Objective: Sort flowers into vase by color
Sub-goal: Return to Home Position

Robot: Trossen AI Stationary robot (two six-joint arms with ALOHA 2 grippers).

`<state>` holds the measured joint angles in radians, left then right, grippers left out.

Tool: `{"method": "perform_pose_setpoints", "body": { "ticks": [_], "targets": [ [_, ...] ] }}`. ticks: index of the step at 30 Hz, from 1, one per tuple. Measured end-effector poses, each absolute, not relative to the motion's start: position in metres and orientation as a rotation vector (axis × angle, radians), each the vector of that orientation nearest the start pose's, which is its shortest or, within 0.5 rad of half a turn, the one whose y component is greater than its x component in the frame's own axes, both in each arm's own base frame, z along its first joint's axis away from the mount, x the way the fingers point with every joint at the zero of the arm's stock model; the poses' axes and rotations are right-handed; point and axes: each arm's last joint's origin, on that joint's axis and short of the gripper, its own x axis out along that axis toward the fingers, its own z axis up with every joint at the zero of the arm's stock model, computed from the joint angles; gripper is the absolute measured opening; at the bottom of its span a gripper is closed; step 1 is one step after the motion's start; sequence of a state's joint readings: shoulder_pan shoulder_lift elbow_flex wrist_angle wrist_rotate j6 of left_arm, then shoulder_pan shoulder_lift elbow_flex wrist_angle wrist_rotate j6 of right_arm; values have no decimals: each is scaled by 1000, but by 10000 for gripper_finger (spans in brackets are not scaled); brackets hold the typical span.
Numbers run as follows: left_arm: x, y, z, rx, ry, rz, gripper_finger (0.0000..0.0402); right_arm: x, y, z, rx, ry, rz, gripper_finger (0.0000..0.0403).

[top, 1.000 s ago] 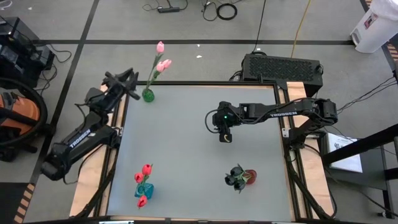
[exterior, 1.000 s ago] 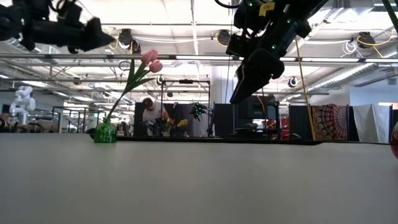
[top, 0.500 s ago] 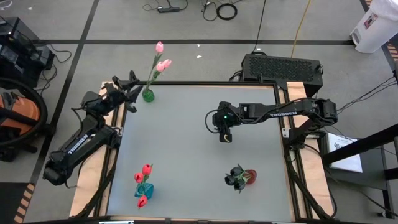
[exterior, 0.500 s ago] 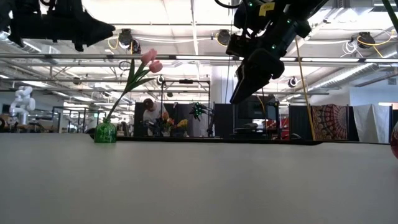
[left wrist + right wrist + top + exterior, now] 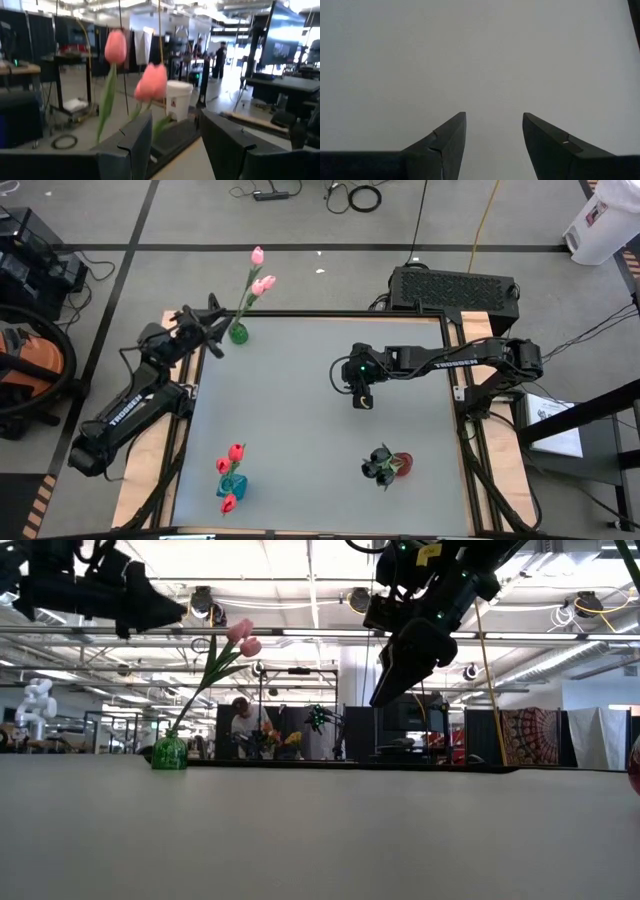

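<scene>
We've got every colour home: pink tulips (image 5: 258, 280) in the green vase (image 5: 238, 333) at upper left, red tulips (image 5: 236, 451) in the blue vase (image 5: 232, 486) lower left, black tulips (image 5: 379, 466) in the red vase (image 5: 402, 463) lower right. With nothing left to carry, the left gripper (image 5: 212, 330) hangs partly open and empty just beside the green vase. The right gripper (image 5: 362, 400) is parted and empty at frame centre. Since a second ago the left has only shuffled slightly, and the right hasn't budged.

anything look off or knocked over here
Nothing spilled or toppled. Only the pink tulips lean steeply to one side in the green vase at a corner of the table, with the open left gripper close beside them.
</scene>
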<state>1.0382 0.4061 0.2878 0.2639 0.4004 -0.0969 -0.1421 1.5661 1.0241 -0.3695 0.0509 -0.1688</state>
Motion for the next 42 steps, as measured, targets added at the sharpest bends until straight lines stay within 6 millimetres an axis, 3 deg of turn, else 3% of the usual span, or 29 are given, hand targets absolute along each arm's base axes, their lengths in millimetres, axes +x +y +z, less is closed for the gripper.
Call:
{"method": "perform_pose_setpoints", "body": {
  "ticks": [11,24,34,42],
  "targets": [
    [72,99,243,-117,-82,613,171,315,-47,216,-115,924,-102,187],
    [84,82,242,-118,-39,137,171,315,-47,216,-115,924,-102,187],
    [100,68,240,-128,-9,-43,171,315,-47,216,-115,924,-102,187],
    [105,66,237,-120,6,-44,171,315,-47,216,-115,924,-102,187]
  ]
}}
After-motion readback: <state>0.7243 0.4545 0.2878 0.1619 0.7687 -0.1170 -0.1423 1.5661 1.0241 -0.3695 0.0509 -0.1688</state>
